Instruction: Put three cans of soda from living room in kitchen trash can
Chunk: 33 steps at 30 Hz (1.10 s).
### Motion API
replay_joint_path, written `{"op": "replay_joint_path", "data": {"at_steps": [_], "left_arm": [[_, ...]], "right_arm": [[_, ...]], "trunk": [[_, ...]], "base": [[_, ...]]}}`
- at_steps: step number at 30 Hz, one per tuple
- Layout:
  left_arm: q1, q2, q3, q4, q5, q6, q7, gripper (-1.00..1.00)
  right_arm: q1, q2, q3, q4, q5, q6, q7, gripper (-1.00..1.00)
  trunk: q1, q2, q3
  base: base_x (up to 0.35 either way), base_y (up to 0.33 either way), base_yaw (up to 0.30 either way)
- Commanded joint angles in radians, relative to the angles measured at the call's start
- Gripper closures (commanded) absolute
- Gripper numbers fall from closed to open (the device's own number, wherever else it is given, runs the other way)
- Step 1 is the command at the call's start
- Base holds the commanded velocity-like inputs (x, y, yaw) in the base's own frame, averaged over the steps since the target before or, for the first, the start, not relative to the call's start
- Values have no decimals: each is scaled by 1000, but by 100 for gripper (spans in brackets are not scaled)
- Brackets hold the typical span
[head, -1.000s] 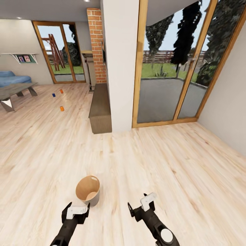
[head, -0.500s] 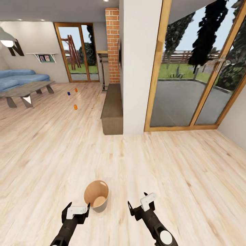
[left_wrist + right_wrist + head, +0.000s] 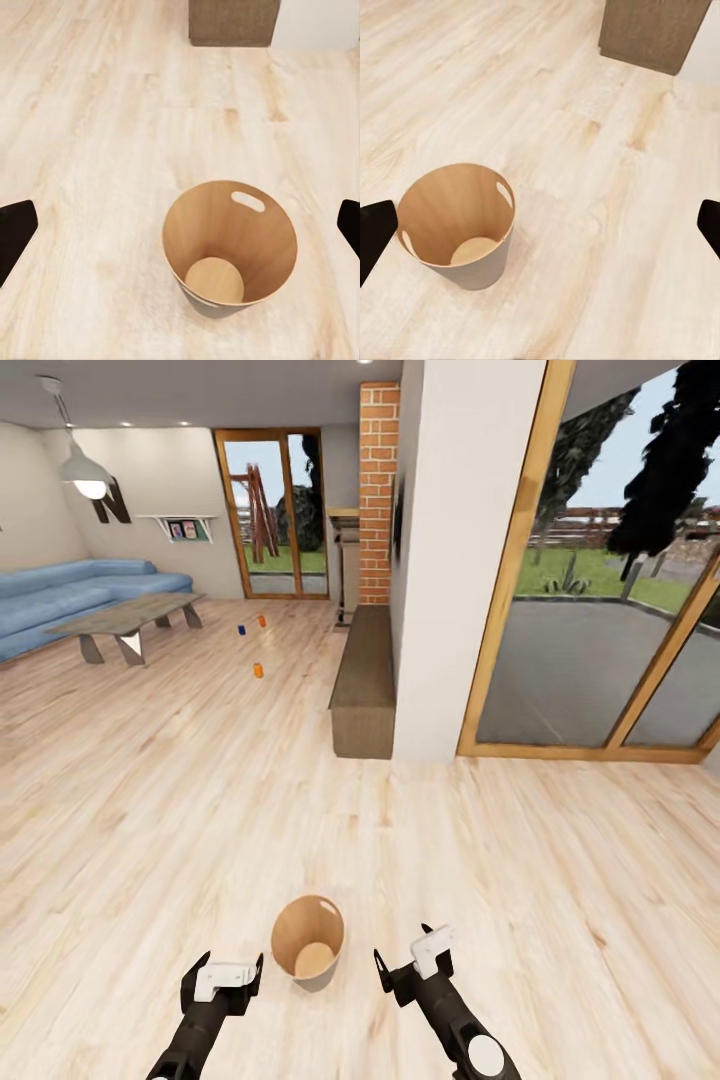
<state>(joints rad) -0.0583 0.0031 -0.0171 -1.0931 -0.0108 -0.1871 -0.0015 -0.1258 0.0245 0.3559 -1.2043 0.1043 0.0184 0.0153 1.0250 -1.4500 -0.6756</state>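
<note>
The tash can [image 3: 308, 954] stands upright on the pale wood-plank floor [image 3: 150, 810], on the boards between the two arms and just ahead of them. It is a smooth, round, tapered bin of tan wood grain with a flat disc base, slot handles cut near the rim, and nothing inside it. The left gripper [image 3: 222, 978] and right gripper [image 3: 410, 965] hover low on either side of it, black with white plates, each with its fingers spread apart and nothing between them; in the left wrist view the dark fingertips [image 3: 15, 232] sit wide at the frame edges, the bin [image 3: 229, 247] between them.

Far off in the living room, the three cans of soda stand on the floor near the low grey table [image 3: 125, 622] — one blue can [image 3: 241, 628], one orange can [image 3: 262, 621] beside it, another orange can [image 3: 257, 670] nearer. A blue sofa [image 3: 60, 595] lies beyond, a red brick column [image 3: 378, 490] and wood-framed glass doors [image 3: 600, 590] to the right, and a long brown bench-like block [image 3: 364, 685] runs along the white wall.
</note>
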Motion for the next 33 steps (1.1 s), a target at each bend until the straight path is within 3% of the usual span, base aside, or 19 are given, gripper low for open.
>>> {"op": "replay_joint_path", "data": {"at_steps": [1,13,21,33], "left_arm": [[0,0,0,0,0,0,0,-100],[0,0,0,1,0,0,0,-100],[-1,1,9,10,5,2,-3,-100],[-2,2,11,12,8,2,-2,-100]], "right_arm": [[0,0,0,0,0,0,0,-100],[0,0,0,2,0,0,1,-100],[0,-1,38,7,0,1,3,-100],[0,-1,48,17,0,1,5,-100]], "trunk": [[0,0,0],[0,0,-2],[0,0,-2],[0,0,-2]], "base": [[88,0,234],[69,0,225],[6,0,40],[121,0,4]]}}
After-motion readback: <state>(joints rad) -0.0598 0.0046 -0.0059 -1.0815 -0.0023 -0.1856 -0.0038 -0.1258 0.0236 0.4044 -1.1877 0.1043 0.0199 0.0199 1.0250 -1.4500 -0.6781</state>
